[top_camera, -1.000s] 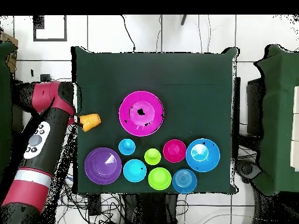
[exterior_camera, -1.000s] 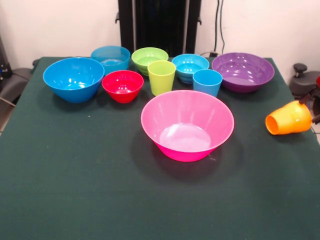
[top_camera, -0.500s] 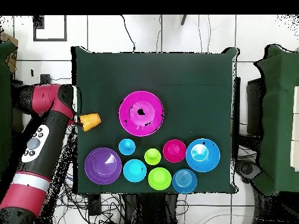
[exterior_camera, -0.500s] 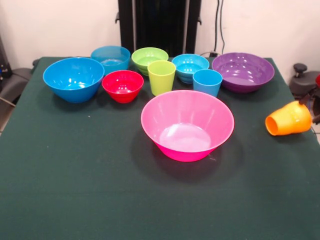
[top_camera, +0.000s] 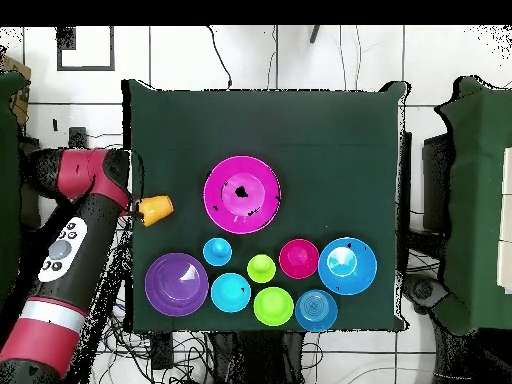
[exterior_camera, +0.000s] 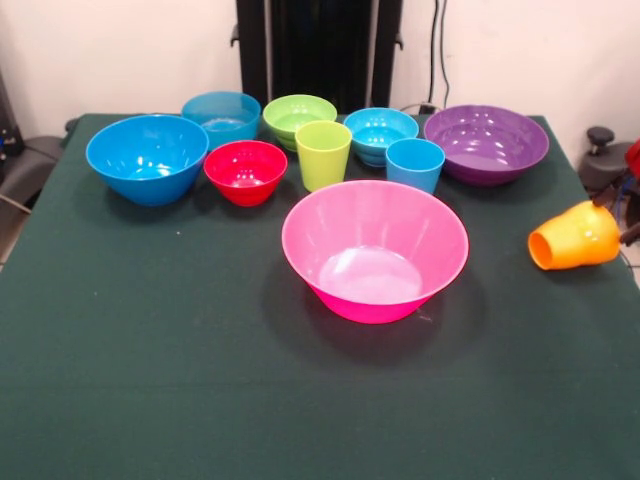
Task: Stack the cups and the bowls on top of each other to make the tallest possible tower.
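Front view: the orange cup (exterior_camera: pixel 576 237) hangs tipped on its side at the tabletop (exterior_camera: pixel 150 350) edge, apparently carried by the end effector, which is cut off at the frame edge; its grip cannot be made out. No tower stands yet: the pink bowl (exterior_camera: pixel 374 248), the nearest piece to the carried cup, is empty, and 8 pieces wait beyond it.

Overhead view: the arm (top_camera: pixel 70 250) reaches the orange cup (top_camera: pixel 155 209) beside the pink bowl (top_camera: pixel 242 194); the end effector itself is hidden.
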Motion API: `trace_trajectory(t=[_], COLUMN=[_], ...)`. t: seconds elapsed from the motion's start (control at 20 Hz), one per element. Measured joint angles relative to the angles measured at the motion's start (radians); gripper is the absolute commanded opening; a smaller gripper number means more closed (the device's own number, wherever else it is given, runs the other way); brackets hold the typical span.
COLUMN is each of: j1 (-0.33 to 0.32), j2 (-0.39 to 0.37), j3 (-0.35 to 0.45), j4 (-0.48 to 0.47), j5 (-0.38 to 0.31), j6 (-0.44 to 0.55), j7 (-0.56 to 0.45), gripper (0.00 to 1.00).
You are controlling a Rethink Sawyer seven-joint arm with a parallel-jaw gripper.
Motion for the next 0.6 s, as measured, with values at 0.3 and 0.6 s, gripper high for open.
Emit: trace_trajectory(t=[0.3, 0.6], j1=[0.010, 0.021], j2=[-0.026, -0.051], j3=[0.020, 0.042], j4=[0.051, 0.088], j5=[-0.030, -0.065], j6=[-0.042, -0.087], j7=[0.000, 0.000], gripper=[1.00, 1.00])
